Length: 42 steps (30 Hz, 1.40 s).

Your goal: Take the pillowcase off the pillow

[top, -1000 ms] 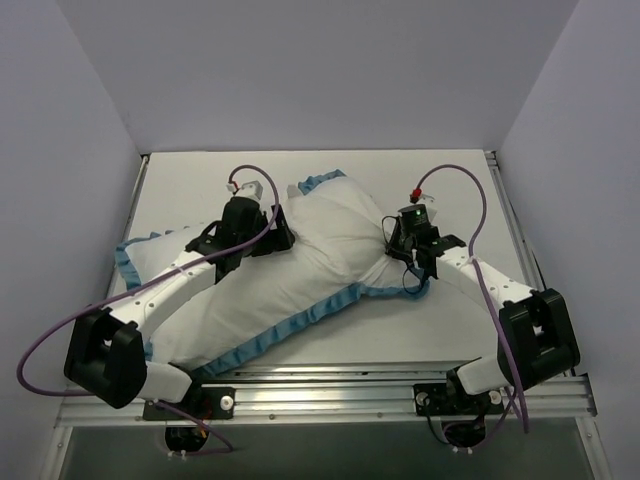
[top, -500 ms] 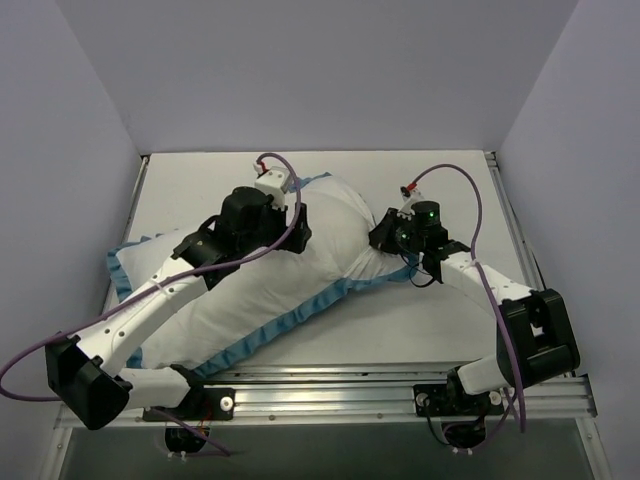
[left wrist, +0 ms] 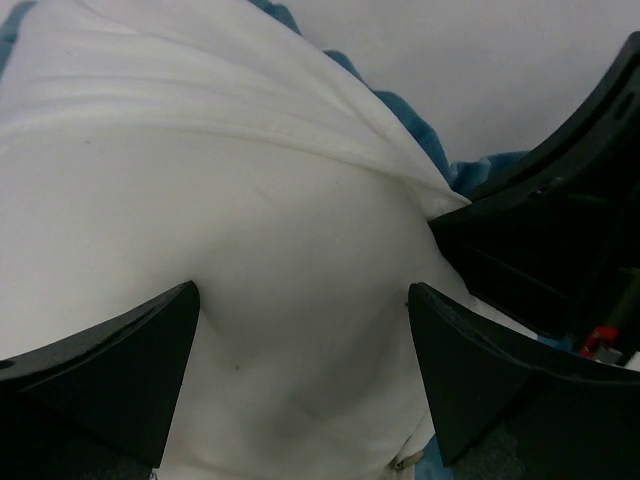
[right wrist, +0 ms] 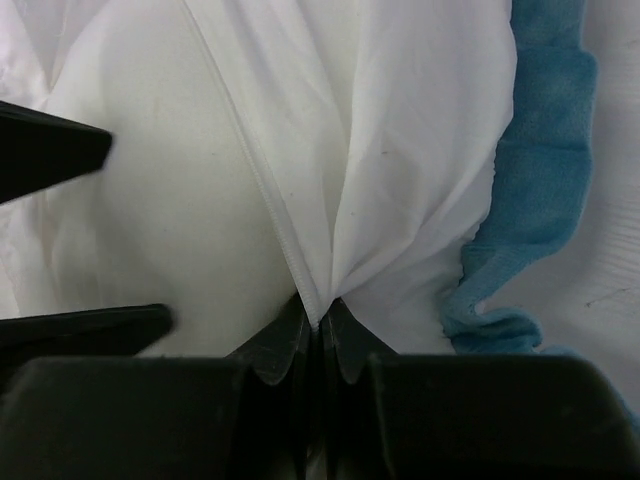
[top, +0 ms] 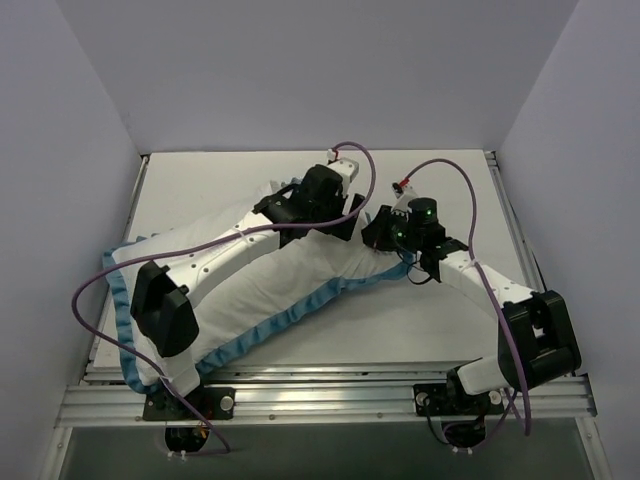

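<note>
The pillowcase point(top: 255, 290) lies white back up, slanting from near left to far right, with its teal ruffled trim point(top: 290, 318) along the near edge. My right gripper point(top: 377, 232) point(right wrist: 320, 315) is shut on the pillowcase's zipper edge point(right wrist: 262, 185), and the gathered fabric point(right wrist: 420, 150) fans out from the jaws. My left gripper point(top: 345, 218) point(left wrist: 302, 300) is open wide just left of it, its fingers point(right wrist: 50, 150) straddling a plump plain white surface point(left wrist: 290, 220) that looks like the pillow at the opening. Most of the pillow is hidden inside the cover.
The white table point(top: 450, 320) is walled at the back and on both sides. A metal rail point(top: 330, 385) runs along the near edge. Purple cables point(top: 455, 175) loop above both wrists. My left arm point(top: 220, 250) lies across the pillowcase.
My left arm has swung right across the pillowcase to its far right end, still open. My right gripper has shut on the zipper edge and shifted slightly left.
</note>
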Motion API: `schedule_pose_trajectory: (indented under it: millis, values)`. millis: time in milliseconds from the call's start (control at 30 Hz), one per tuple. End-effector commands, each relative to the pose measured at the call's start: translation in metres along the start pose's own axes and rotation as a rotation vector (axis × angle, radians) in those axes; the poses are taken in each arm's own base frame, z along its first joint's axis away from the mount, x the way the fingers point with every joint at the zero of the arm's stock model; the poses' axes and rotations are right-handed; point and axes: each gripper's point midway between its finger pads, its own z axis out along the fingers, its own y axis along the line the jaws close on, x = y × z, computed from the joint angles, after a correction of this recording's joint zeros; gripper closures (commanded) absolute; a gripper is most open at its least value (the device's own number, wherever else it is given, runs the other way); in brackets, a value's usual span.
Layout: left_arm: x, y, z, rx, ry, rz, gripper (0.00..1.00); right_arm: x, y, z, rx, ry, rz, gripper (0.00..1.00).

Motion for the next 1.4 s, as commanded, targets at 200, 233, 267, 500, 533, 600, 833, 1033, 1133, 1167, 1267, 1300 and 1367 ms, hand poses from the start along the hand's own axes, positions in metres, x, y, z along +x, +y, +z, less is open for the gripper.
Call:
schedule_pose_trajectory:
  millis: [200,233,267,500,533,600,833,1033,1133,1167,1267,1300,1367]
  values:
    - [0.031,-0.017,0.024,-0.02,0.136,-0.193,0.06,-0.011,0.045,0.003,-0.089,-0.039,-0.112,0.99]
    - [0.038,-0.013,0.029,-0.049,0.151,-0.203,0.05,-0.01,0.046,0.003,-0.088,-0.04,-0.117,0.99]
    - [0.048,-0.011,0.032,-0.065,0.172,-0.202,0.05,-0.01,0.047,0.003,-0.083,-0.038,-0.127,0.99]
    - [0.064,-0.009,0.037,-0.077,0.199,-0.225,0.91,-0.006,0.046,0.003,-0.041,-0.031,-0.154,0.99]
    - [0.061,-0.009,0.033,-0.076,0.191,-0.228,0.97,-0.005,0.043,0.002,-0.026,-0.033,-0.153,0.99]
    - [0.05,-0.005,0.022,-0.087,0.161,-0.23,0.98,-0.002,0.032,-0.001,0.021,-0.027,-0.147,0.99]
    - [0.028,0.023,-0.022,-0.117,0.075,-0.249,0.98,-0.001,-0.016,-0.027,0.195,-0.03,-0.112,1.0]
    - [0.031,0.051,-0.055,-0.125,0.057,-0.291,0.98,-0.008,-0.025,-0.05,0.247,-0.058,-0.113,0.99]
    - [0.039,0.069,-0.071,-0.133,0.055,-0.318,0.98,-0.011,-0.035,-0.058,0.297,-0.066,-0.103,1.0]
    - [0.047,0.072,-0.073,-0.13,0.07,-0.325,0.98,-0.012,-0.037,-0.06,0.306,-0.071,-0.098,1.0]
    - [0.045,0.088,-0.09,-0.125,0.043,-0.353,0.98,-0.013,-0.049,-0.066,0.353,-0.087,-0.072,1.0]
    - [0.044,0.089,-0.096,-0.098,0.037,-0.365,0.98,-0.011,-0.054,-0.067,0.367,-0.087,-0.052,1.0]
    - [0.043,0.087,-0.104,-0.073,0.035,-0.353,0.98,-0.012,-0.062,-0.071,0.396,-0.098,-0.025,1.0]
